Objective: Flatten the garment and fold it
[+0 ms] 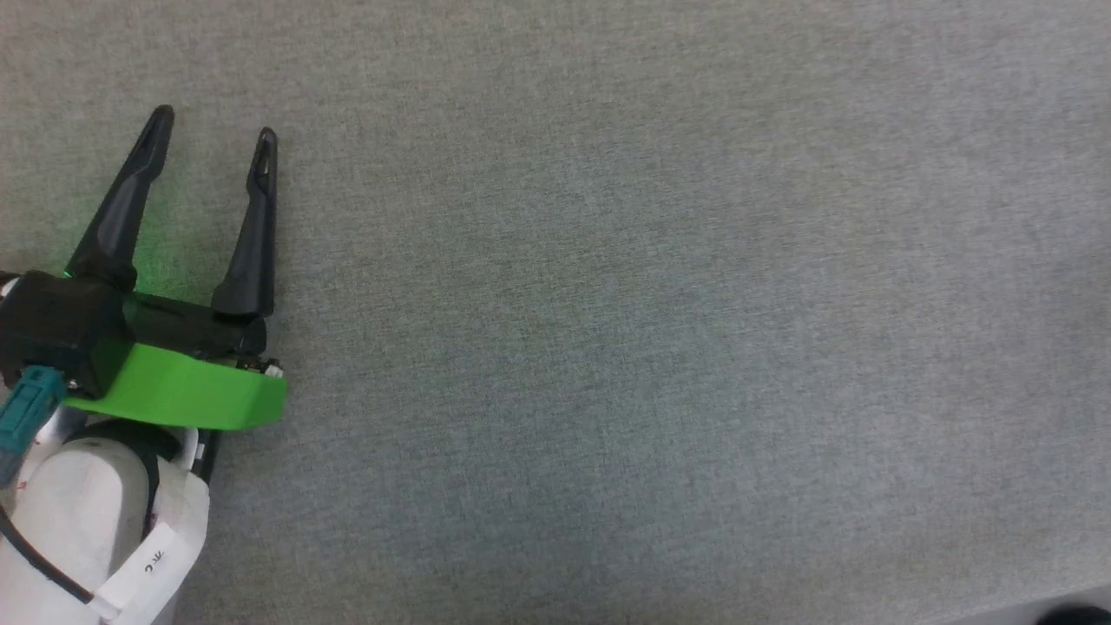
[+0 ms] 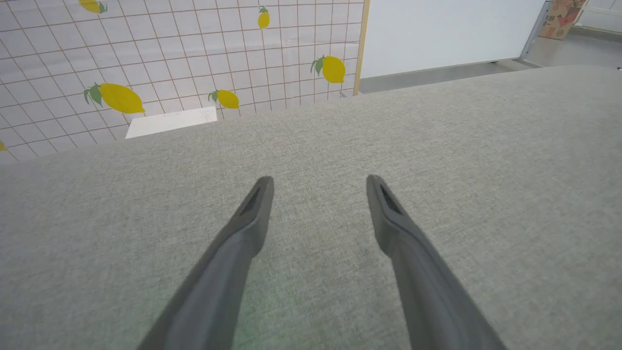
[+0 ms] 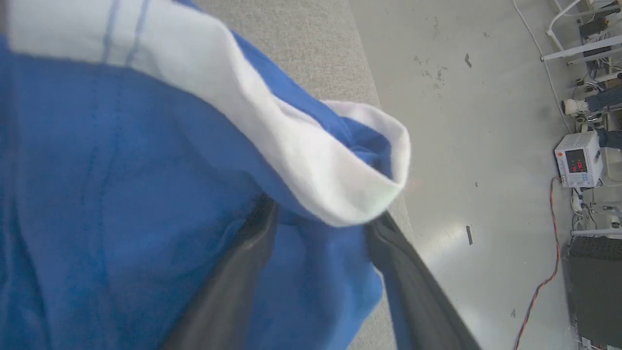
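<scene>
The garment (image 3: 121, 170) is soft napped cloth, the table cover (image 1: 608, 347) coarse matt weave.

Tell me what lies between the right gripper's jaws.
The garment: its blue fabric fills the gap, with white trim bunched above, shown in the right wrist view.

Left end effector (image 1: 214, 124) — 2 black fingers (image 1: 252, 234), green bracket (image 1: 187, 395), white forearm (image 1: 78, 512)
</scene>
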You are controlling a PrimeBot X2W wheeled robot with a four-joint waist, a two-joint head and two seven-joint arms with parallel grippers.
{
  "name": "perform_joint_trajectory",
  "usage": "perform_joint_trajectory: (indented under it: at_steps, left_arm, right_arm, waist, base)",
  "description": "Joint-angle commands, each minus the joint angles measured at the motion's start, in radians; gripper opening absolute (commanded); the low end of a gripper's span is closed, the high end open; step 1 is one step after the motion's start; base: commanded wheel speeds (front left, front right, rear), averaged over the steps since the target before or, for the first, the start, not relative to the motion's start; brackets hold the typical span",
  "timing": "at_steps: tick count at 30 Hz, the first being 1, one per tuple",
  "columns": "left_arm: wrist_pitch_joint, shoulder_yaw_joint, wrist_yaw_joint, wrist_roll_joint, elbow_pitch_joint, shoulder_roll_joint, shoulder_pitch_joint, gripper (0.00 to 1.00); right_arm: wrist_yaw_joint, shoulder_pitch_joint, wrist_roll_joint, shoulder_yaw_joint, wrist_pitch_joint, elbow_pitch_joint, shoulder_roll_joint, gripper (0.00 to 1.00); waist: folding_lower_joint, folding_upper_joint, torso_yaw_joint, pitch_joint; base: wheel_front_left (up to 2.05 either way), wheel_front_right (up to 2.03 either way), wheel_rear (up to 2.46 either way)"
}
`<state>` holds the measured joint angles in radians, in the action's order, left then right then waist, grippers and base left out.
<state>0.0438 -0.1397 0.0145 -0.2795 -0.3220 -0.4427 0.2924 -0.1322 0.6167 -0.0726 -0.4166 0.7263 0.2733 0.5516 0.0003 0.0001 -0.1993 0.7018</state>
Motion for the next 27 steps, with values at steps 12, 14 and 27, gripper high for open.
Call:
perform_joint_trajectory:
  at_steps: [12, 14, 27]
  left_arm:
    - [0.017, -0.002, 0.017, -0.002, 0.031, 0.003, 0.007, 1.0]
    - [0.037, 0.0, 0.022, -0.01, 0.055, 0.014, 0.003, 1.0]
    - [0.164, 0.026, 0.058, -0.079, 0.246, 0.101, -0.072, 1.0]
  right_arm:
    - [0.002, 0.112, -0.028, -0.039, -0.148, -0.008, -0.004, 1.0]
    - [0.002, 0.129, -0.061, -0.023, -0.179, -0.031, -0.005, 1.0]
    - [0.002, 0.13, -0.227, 0.187, -0.465, -0.165, -0.111, 1.0]
  waist:
    - [-0.0003, -0.0001, 0.014, -0.057]
    - [-0.0003, -0.0001, 0.018, -0.093]
    - [-0.0003, -0.0001, 0.093, -0.388]
  base:
    - [0.0, 0.0, 0.0]
    - [0.0, 0.0, 0.0]
    - [0.0, 0.0, 0.0]
